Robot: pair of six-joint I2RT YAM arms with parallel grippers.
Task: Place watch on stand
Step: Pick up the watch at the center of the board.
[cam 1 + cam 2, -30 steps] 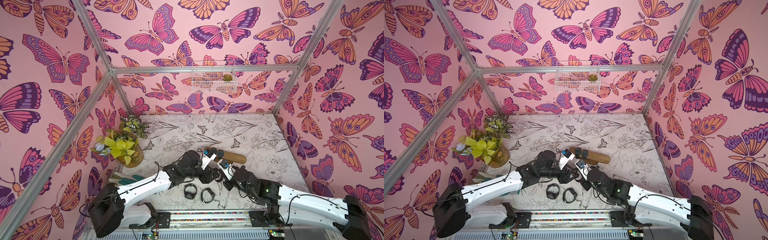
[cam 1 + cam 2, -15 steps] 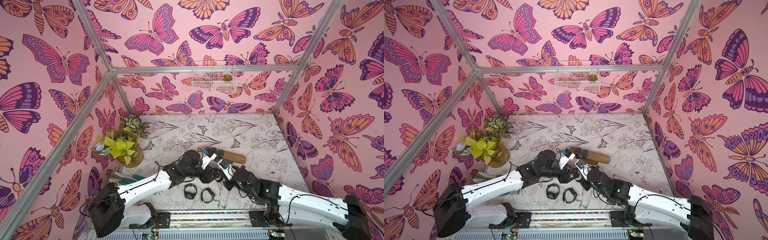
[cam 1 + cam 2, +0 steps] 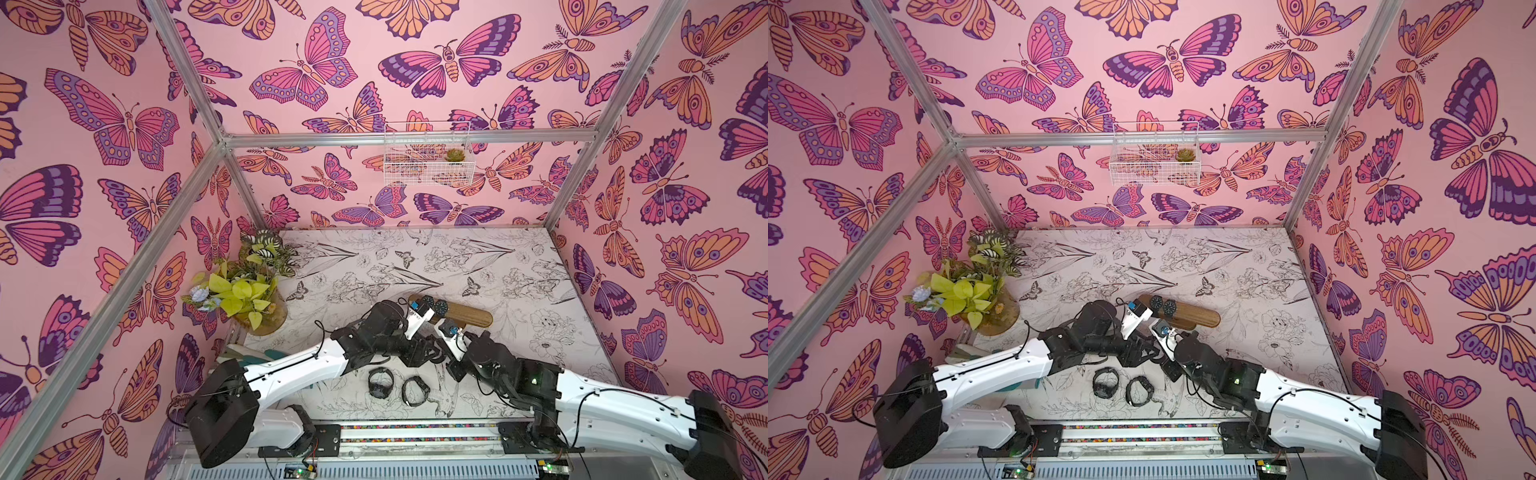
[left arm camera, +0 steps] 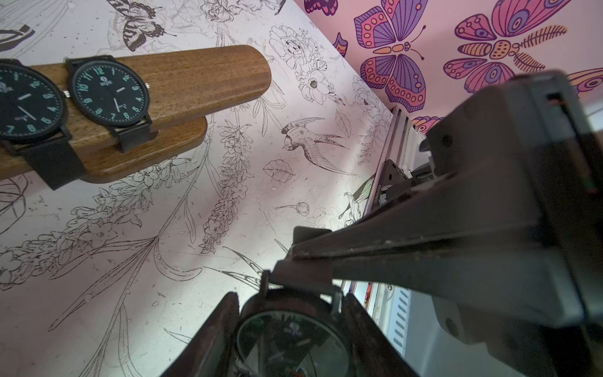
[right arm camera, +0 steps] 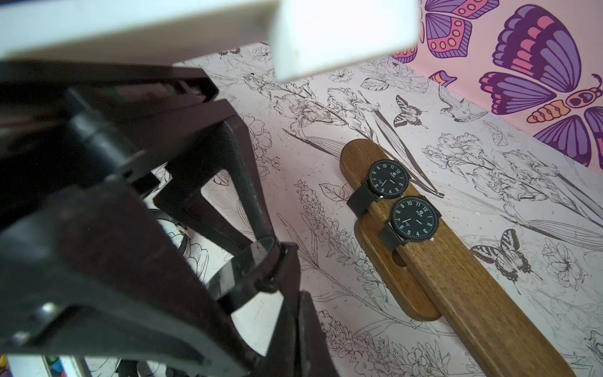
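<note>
The wooden stand [image 3: 469, 316] [image 5: 456, 287] lies mid-table with two black watches [image 4: 109, 93] [image 5: 412, 218] strapped side by side near one end. In front of it my two grippers meet well above the table. In the left wrist view my left gripper [image 4: 290, 297] is closed on the case of a third black watch [image 4: 287, 336] [image 5: 241, 271], a finger on each side. My right gripper [image 5: 293, 277] comes in from the other side, its fingers pressed together on that watch's strap by the lugs. In both top views the grippers hide the held watch.
Two more black watches [image 3: 380, 380] [image 3: 415, 390] lie loose on the table near the front rail, under the arms. A potted plant [image 3: 245, 291] stands at the left wall. A white wire basket [image 3: 428, 162] hangs on the back wall.
</note>
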